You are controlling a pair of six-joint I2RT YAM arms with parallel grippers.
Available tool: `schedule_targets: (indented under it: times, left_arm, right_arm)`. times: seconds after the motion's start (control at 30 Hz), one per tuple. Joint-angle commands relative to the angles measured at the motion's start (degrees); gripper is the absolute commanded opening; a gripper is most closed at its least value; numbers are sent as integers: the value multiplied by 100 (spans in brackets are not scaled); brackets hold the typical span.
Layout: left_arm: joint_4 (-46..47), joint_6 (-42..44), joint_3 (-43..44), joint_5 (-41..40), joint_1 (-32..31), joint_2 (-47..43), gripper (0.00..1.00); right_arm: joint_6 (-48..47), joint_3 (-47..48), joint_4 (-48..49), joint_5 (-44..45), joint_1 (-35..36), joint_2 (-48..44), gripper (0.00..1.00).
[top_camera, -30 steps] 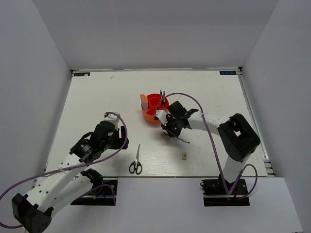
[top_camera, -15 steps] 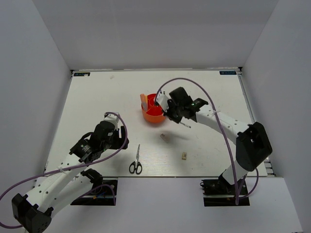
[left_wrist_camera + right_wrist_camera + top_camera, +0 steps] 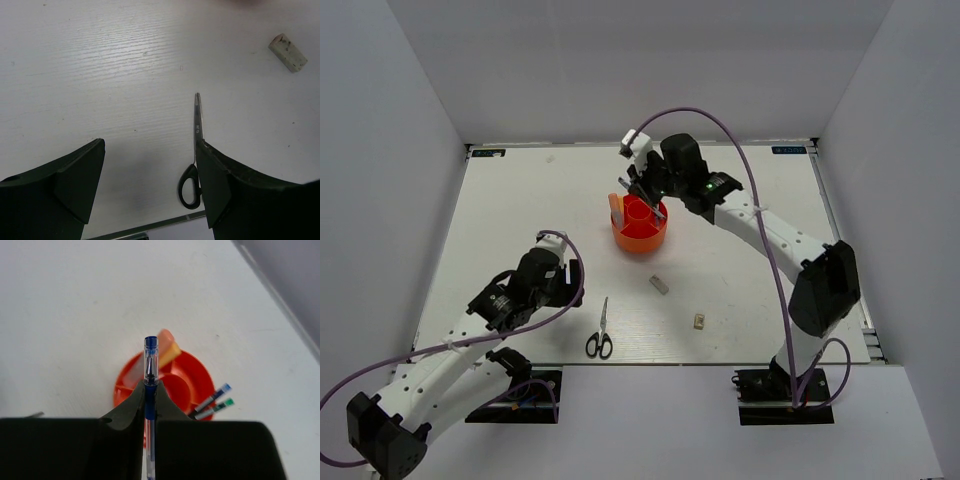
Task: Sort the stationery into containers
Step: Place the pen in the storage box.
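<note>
One blue pen [image 3: 150,360] pinched in the right gripper [image 3: 150,390], held above the tub [image 3: 638,243]; left gripper [image 3: 150,152] spread wide, holding nothing.
We count one tub with two pens [image 3: 214,401] standing in it, and one scissors [image 3: 601,330], one eraser [image 3: 659,284] and one cube [image 3: 699,321] lying on the table [image 3: 520,200]. Since a second ago the right gripper has risen from the table to above the tub, uncovering the eraser; the left gripper has not moved.

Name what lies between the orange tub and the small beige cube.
The eraser lies roughly midway between tub and cube, seen in the top view.
</note>
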Motion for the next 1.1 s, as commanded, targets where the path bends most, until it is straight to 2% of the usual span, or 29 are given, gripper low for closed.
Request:
schedule_targets:
  times: [0.0, 0.17, 0.23, 0.27, 0.33, 0.37, 0.5, 0.63, 0.87, 0.97, 1.07]
  left_arm:
    - [6, 81, 53, -143, 24, 44, 83]
    - [-29, 98, 53, -204, 24, 132, 83]
    - [-20, 98, 62, -231, 16, 149, 83]
    - [-38, 107, 71, -240, 24, 176, 83]
    - [-11, 98, 53, -275, 24, 176, 83]
    - [-20, 98, 53, -275, 16, 193, 83]
    - [-11, 116, 71, -292, 24, 237, 83]
    - [-20, 107, 62, -301, 16, 246, 83]
    - [-46, 107, 71, -319, 24, 246, 83]
    - [-29, 116, 71, -301, 24, 272, 83]
    - [-38, 116, 71, -310, 24, 264, 83]
  right_arm:
    - [802, 316, 743, -1066, -17, 409, 0]
    - [795, 483, 1236, -2514, -52, 963, 0]
    - [689, 553, 1342, -2885, -61, 1043, 0]
    - [601, 545, 1386, -3391, -104, 1104, 0]
    - [521, 397, 1473, -3641, -140, 1123, 0]
    - [530, 334, 1796, -3999, -227, 1140, 0]
    - [757, -96, 2465, -4503, -446, 1175, 0]
    - [1110, -562, 3738, -5117, -684, 1245, 0]
    - [1321, -993, 4646, -5497, -931, 1386, 0]
    - [1549, -1230, 5523, -5655, -1019, 1456, 0]
    - [1585, -1432, 5912, -5752, -1089, 1527, 0]
